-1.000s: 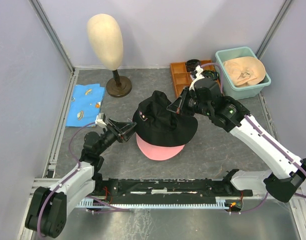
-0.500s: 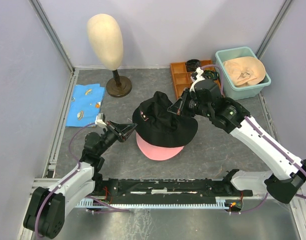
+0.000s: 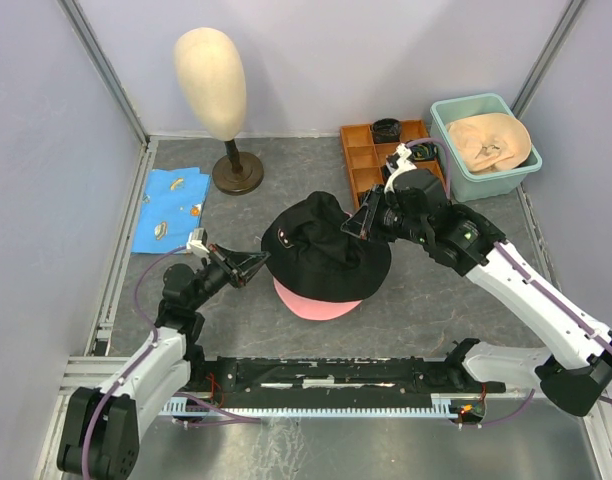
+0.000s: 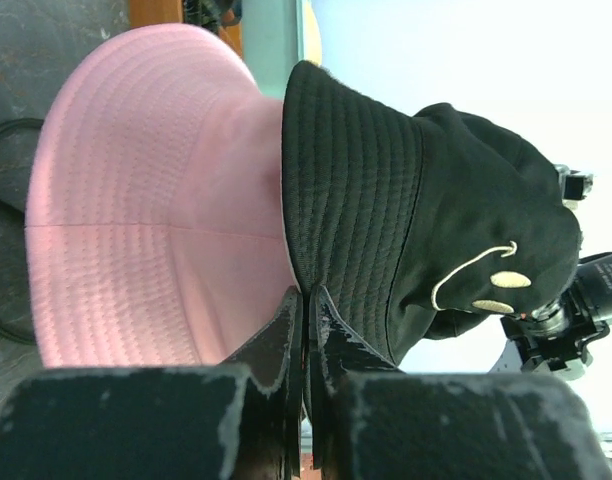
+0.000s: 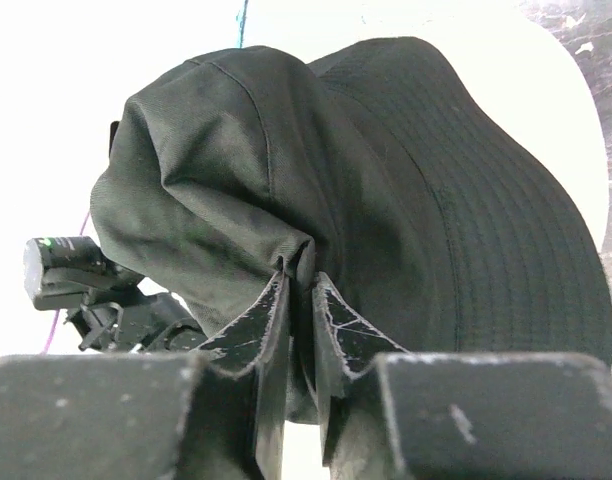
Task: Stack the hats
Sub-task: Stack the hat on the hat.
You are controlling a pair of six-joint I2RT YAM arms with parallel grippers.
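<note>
A black bucket hat [image 3: 321, 250] with a pale smiley logo sits on a pink bucket hat [image 3: 316, 302] at the middle of the table. The pink brim sticks out at the near side. My left gripper [image 3: 258, 264] is shut on the left edge of the black brim; in the left wrist view its tips [image 4: 306, 295] pinch that edge beside the pink hat [image 4: 156, 220]. My right gripper [image 3: 358, 222] is at the crown's right side, and a fold of black fabric [image 5: 286, 180] sits between its nearly closed fingers [image 5: 301, 275]. A beige hat [image 3: 489, 140] lies in the tub.
The teal tub [image 3: 486, 185] stands at the back right, next to an orange compartment tray [image 3: 364, 155] with dark round parts. A cream mannequin head [image 3: 211, 80] on a brown stand is at the back left. A blue patterned cloth [image 3: 171, 205] lies by the left wall.
My left gripper has closed on the black hat's brim edge. The black hat has settled slightly lower and nearer over the pink one. The right gripper shifted a little with it.
</note>
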